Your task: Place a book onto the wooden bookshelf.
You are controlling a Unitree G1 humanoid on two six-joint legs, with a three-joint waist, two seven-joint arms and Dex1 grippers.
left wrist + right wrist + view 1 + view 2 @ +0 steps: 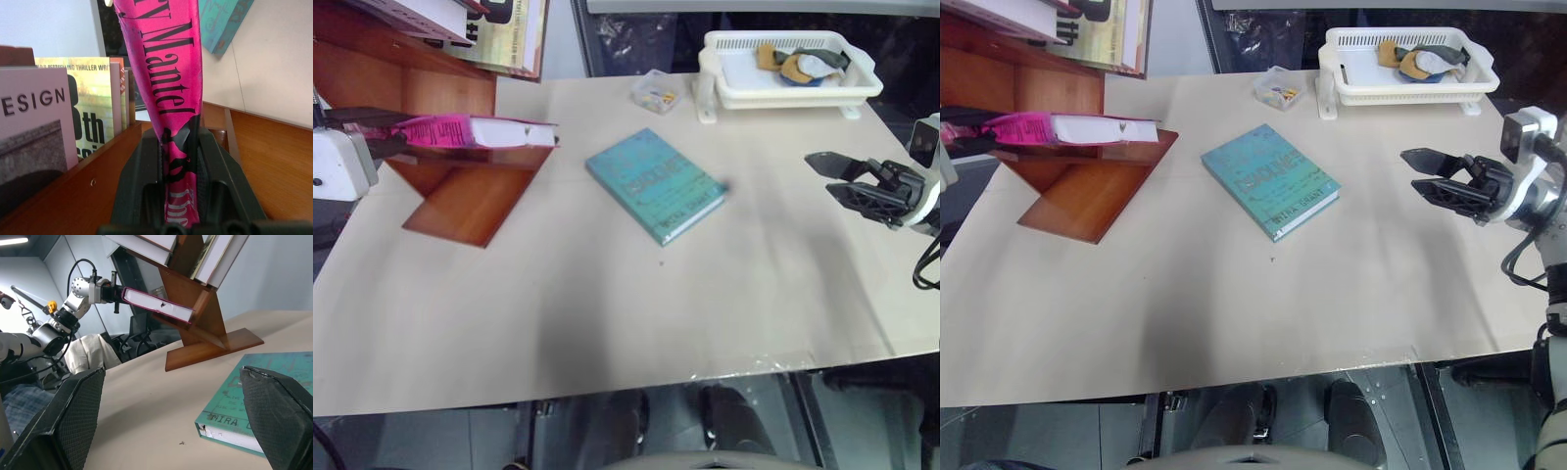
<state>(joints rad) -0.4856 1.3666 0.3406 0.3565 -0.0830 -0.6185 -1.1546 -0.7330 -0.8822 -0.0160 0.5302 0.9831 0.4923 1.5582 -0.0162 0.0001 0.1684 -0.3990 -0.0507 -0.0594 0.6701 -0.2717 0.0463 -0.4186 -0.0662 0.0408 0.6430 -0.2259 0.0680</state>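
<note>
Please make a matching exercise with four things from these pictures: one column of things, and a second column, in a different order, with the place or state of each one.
Things:
1. pink book
2. teal book
3. white basket tray
4. right gripper

Places or states:
A. flat on the table's middle
B. open, holding nothing
C. far end of the table, with small items inside
D. clamped in the left gripper, over the wooden bookshelf

Pairs: 1-D, 2-A, 3-C, 4-B

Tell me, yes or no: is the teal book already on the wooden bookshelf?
No. The teal book lies flat on the table, apart from the wooden bookshelf.
</note>
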